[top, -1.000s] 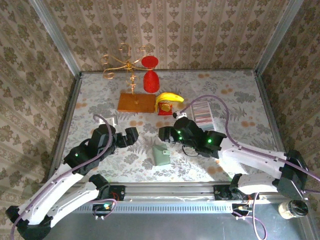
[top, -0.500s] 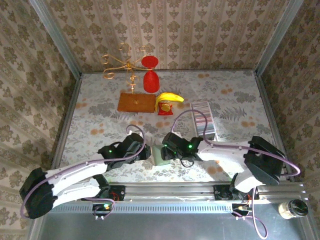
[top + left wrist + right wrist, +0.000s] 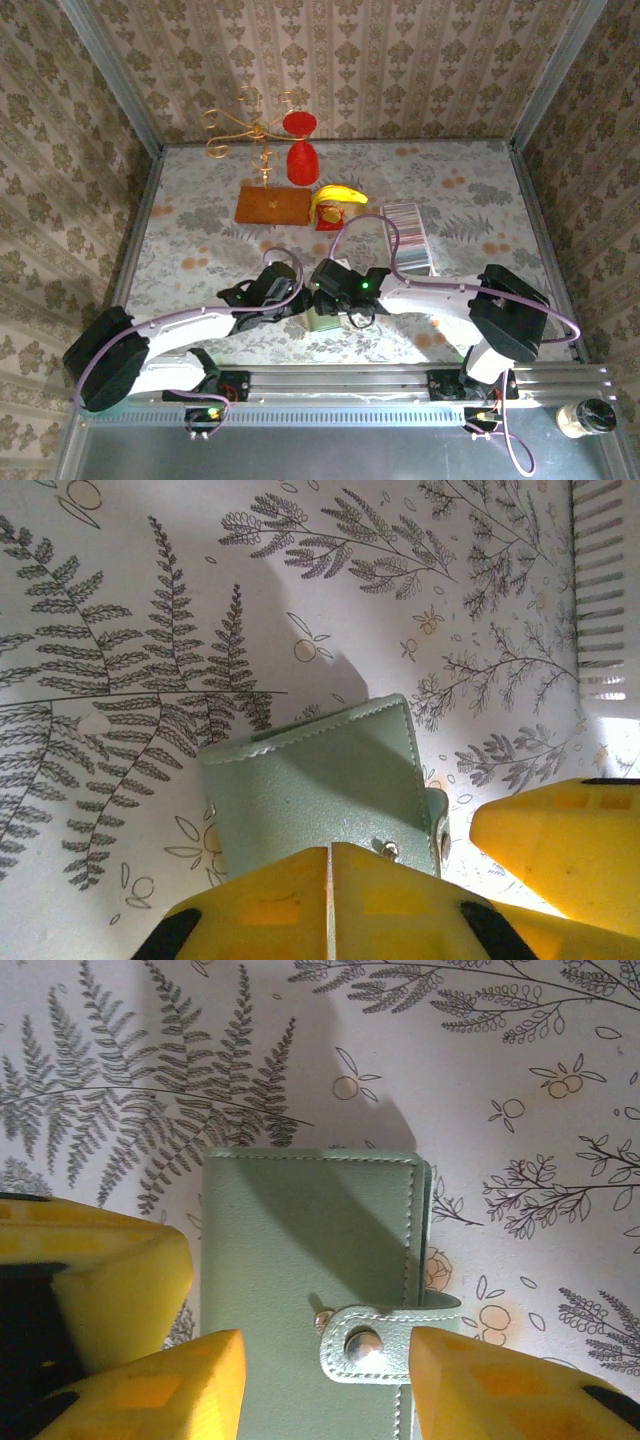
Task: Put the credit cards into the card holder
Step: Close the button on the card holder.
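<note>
Top external view: both arms lie low and stretched inward over the floral bench (image 3: pixel 200 230), the left arm running from the near-left corner, the right arm bending back from the near-right, so that the left gripper (image 3: pixel 300 303) and right gripper (image 3: pixel 330 303) meet nose to nose near the front middle. The card holder (image 3: pixel 322 321) lies flat just beneath and in front of them; the credit cards (image 3: pixel 405 232) stand as a striped row well apart at the far right. Left wrist view: the left gripper (image 3: pixel 330 855) has its jaws clenched, the two yellow fingers meeting along one seam, poised over the near edge of the closed card holder (image 3: pixel 320 780) beside its snap; whether they touch it cannot be told. A yellow finger of the right gripper (image 3: pixel 570 840) stands just right of the holder. Right wrist view: the right gripper (image 3: pixel 328 1345) has its jaws released, the fingers set apart on either side of the snap strap of the card holder (image 3: pixel 310 1230), which lies closed between and beyond them.
</note>
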Tool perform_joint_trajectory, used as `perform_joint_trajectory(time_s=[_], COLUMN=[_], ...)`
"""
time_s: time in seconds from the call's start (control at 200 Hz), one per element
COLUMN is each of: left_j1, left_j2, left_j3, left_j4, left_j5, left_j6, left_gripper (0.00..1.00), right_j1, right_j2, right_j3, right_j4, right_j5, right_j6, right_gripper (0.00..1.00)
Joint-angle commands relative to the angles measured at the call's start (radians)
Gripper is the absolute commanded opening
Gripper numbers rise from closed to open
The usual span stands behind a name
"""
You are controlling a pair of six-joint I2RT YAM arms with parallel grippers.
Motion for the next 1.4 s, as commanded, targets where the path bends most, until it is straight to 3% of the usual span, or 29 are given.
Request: perform_joint_trajectory(time_s=[0.0, 0.175, 0.31, 0.39, 0.645, 0.925, 1.395], left_j1=[0.032, 0.045, 0.045, 0.047, 0.046, 0.051, 0.051], left_j2=[0.014, 0.048, 0.066, 0.079, 0.137, 0.195, 0.180], left_j3=[-0.024, -0.024, -0.021, -0.021, -0.021, -0.028, -0.055], left_j4=[0.085, 0.122, 0.135, 0.138, 0.156, 0.181, 0.178], left_j5=[0.055, 0.088, 0.098, 0.100, 0.110, 0.124, 0.113], left_j6=[-0.022, -0.025, -0.026, -0.028, -0.031, -0.042, -0.065], left_gripper=[0.09, 0.09, 0.09, 0.09, 0.09, 0.07, 0.04], right_j1=[0.006, 0.006, 0.008, 0.011, 0.012, 0.012, 0.011], right_j2=[0.034, 0.055, 0.047, 0.036, 0.048, 0.037, 0.057], right_j3=[0.039, 0.052, 0.068, 0.068, 0.071, 0.063, 0.016], right_j4=[-0.067, -0.078, -0.091, -0.093, -0.092, -0.078, 0.018], right_j5=[0.030, 0.041, 0.056, 0.076, 0.069, 0.058, -0.008], right_j6=[-0.008, -0.005, -0.008, -0.010, -0.015, -0.015, 0.016], right_gripper=[0.46, 0.36, 0.34, 0.27, 0.19, 0.00, 0.00])
